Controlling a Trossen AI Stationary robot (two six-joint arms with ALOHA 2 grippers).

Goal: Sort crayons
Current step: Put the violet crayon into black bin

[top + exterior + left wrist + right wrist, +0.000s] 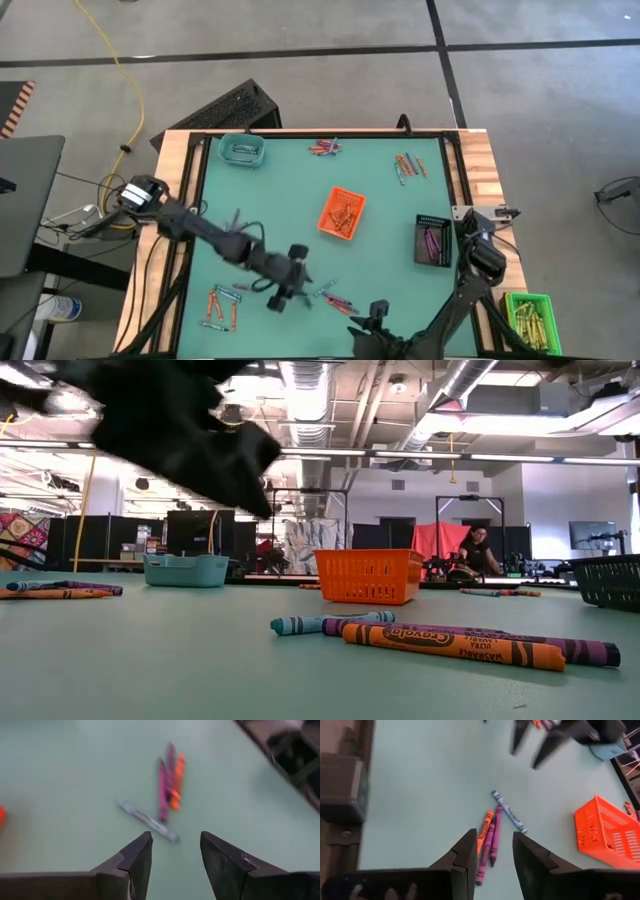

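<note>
1. High view: my left gripper [290,287] hangs over the near middle of the table [270,200], just beside a small cluster of crayons [335,297]. My right gripper [374,317] is moving at the near edge. I count five crayon groups lying loose: far middle, far right, near left, this near cluster, and a few sticks by my left arm. There are four small trays: teal [241,150], orange [342,213], black [432,240], and a green one [528,316] off the table with yellow-olive sticks.

2. Low view: three crayons show close up: blue-grey [330,623], purple [500,641] and orange [450,644], touching side by side. Paper-wrapped, light and stiff; I judge they will roll, and could snap if squeezed hard.

3. Left wrist view: my fingers [135,860] stand apart with nothing between them. Beyond lie four crayons: one blue-grey apart at an angle, two purple, one orange. I would pinch the blue-grey one across its middle.

4. Right wrist view: my right fingers [467,857] are parted and empty above the same four crayons.
</note>
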